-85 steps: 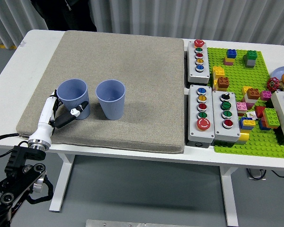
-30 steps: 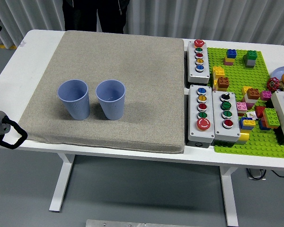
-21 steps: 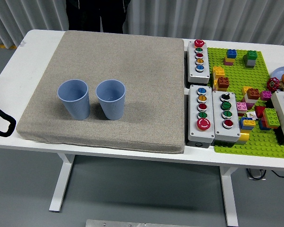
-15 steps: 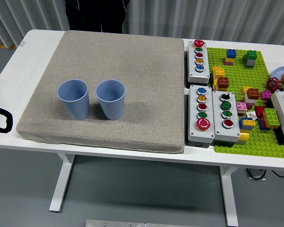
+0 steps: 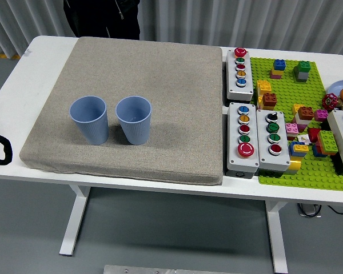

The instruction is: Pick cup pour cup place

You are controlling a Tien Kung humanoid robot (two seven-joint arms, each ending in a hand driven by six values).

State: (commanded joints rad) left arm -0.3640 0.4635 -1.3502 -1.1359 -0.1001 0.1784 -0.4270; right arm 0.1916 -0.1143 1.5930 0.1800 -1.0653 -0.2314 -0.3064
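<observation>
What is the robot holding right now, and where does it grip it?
Nothing is held. Both blue cups, the left cup and the right cup, stand upright on the grey mat, with no hand on them. Only part of the left robot hand is in view.

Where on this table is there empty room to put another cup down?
The beige fabric mat is bare behind and right of the two blue plastic cups, up to the grey button boxes. The green brick baseplate is crowded with toy bricks.

Two cups (image 5: 111, 119) side by side, open mat (image 5: 177, 85) around
</observation>
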